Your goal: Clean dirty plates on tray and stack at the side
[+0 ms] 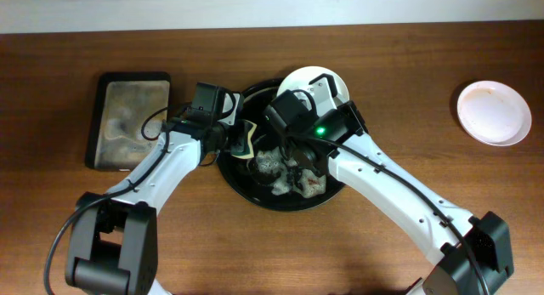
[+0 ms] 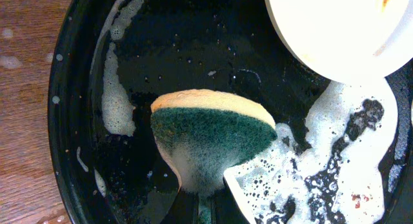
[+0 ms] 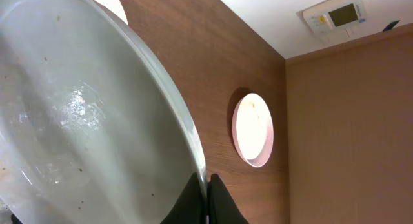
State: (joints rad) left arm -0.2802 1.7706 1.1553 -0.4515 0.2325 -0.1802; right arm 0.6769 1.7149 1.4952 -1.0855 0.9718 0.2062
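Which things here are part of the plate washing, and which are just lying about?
In the job: sponge, white plates, sudsy black basin, pink plate at the side, rectangular tray.
Just there: wall control panel.

I count two arms, the left arm (image 1: 161, 172) and the right arm (image 1: 391, 189). Each one has one gripper, so there are two grippers: the left gripper (image 2: 201, 208) and the right gripper (image 3: 208, 201). There are three plates, two white plates (image 1: 310, 76) and a pink plate (image 1: 494, 113). There is one sponge (image 2: 213, 130), one basin (image 1: 240, 183) and one tray (image 1: 132, 116), all on one table (image 1: 408, 65). The foam (image 2: 352, 140) lies in several patches; their exact number I cannot tell. The right wrist view shows one wall panel (image 3: 335, 16).
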